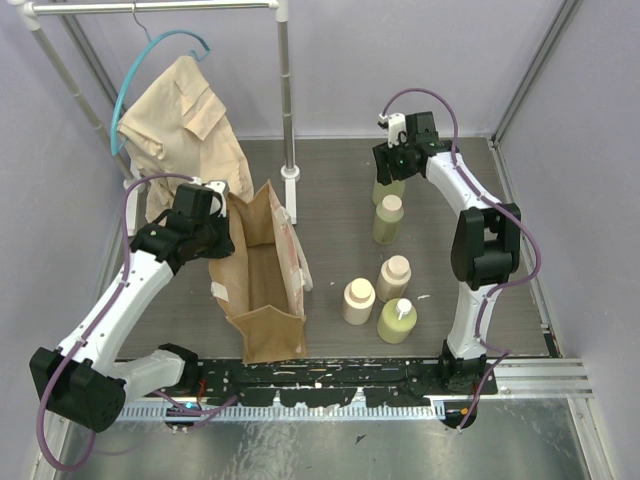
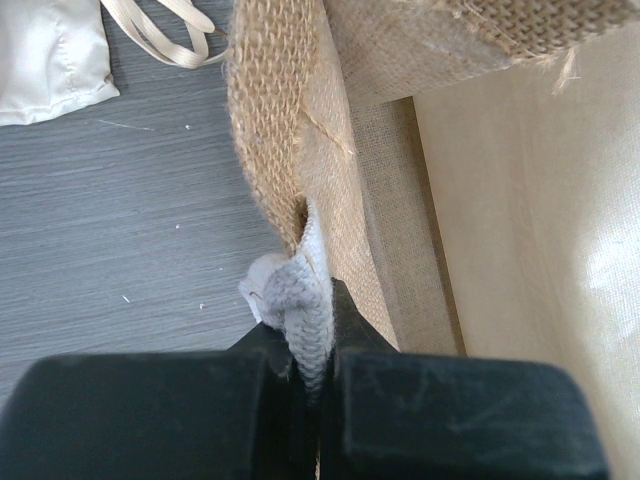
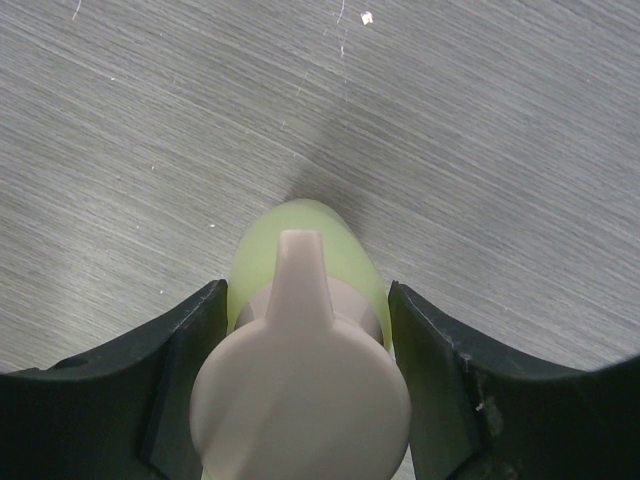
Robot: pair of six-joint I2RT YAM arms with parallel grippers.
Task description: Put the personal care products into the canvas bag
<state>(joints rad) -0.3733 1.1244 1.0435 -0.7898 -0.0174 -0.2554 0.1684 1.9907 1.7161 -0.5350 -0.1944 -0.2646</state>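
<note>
While my left gripper point(image 1: 222, 228) pinches the bag point(image 1: 275, 335) by its rim, my right gripper point(image 1: 390, 165) is clamped around the far bottle point(image 1: 382, 190).

On the left wrist view my jaws are tight on a grey fold of fabric at the bag's edge, and the bag stands upright on the surface point(image 1: 340, 180), mouth open, left of centre. On the right wrist view both fingers point(image 3: 180, 380) press the far bottle's green sides, cream cap up, back right. Four more stand outside the bag: mid green bottle point(image 1: 388, 222) just beside it, right peach bottle point(image 1: 394, 278), left peach bottle point(image 1: 358, 300) and near green bottle point(image 1: 397, 320) clustered closer to me.
</note>
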